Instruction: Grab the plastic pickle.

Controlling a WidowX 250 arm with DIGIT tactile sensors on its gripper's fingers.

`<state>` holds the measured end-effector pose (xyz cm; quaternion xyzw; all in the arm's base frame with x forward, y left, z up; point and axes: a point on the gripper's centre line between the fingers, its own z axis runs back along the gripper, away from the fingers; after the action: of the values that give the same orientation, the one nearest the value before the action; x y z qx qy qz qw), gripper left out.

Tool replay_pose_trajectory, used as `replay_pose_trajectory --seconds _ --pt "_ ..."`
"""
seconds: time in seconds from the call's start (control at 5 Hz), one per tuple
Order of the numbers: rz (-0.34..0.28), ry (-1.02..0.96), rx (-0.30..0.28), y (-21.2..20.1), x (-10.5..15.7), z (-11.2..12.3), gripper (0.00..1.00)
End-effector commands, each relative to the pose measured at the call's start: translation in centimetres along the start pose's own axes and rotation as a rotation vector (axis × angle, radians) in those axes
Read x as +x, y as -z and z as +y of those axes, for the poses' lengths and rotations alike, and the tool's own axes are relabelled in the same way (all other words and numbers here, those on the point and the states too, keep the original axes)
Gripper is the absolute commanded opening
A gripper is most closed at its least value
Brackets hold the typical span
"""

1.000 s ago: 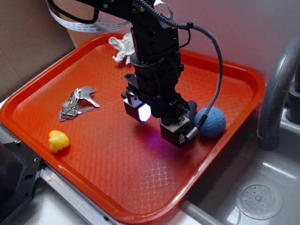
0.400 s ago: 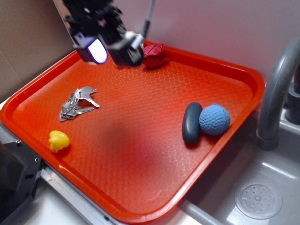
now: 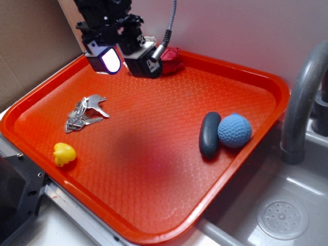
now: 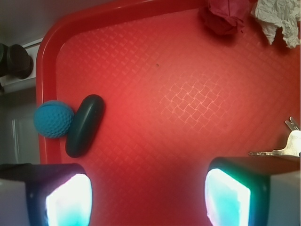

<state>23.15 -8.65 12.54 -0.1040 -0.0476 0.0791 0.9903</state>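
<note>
Your target, the smooth dark grey-green plastic pickle (image 3: 209,135), lies flat on the textured orange-red plastic tray (image 3: 154,205), near the tray's right rim on the sink side, and its right flank touches the round, knobbly blue ball (image 3: 234,130). The black gripper with its two glowing finger pads (image 3: 124,60) hangs high over the tray's far-left corner, jaws spread wide and holding nothing; in the wrist view you can see bare tray between the two lit pads (image 4: 227,197). So the pickle (image 4: 85,125) is well apart from the hand: across the tray toward the sink and somewhat nearer the front, and low down where the hand is high. Its long axis runs roughly from the tray's back edge to its front edge, tilted slightly, with the ball (image 4: 53,119) pressed against one long side. That is what your approach turns on: you will likely want the jaws straddling the short width, but one finger would then have to come down where the ball sits, so consider descending over the end of the pickle that clears the ball, or expect the ball to roll aside. Nothing else is close to it: the bunch of metal keys (image 3: 84,113), the small yellow rubber duck (image 3: 64,154) and the crumpled red cloth (image 3: 171,60) all lie on the far side of the tray.
</note>
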Motion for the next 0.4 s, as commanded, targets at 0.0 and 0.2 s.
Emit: replay_pose_trajectory --seconds 0.0,0.2 --pt "-0.049 0.010 -0.020 -1.1 0.1 -0.1 1.00" --pt "-0.044 0.007 0.021 1.6 1.0 -2.8 1.00"
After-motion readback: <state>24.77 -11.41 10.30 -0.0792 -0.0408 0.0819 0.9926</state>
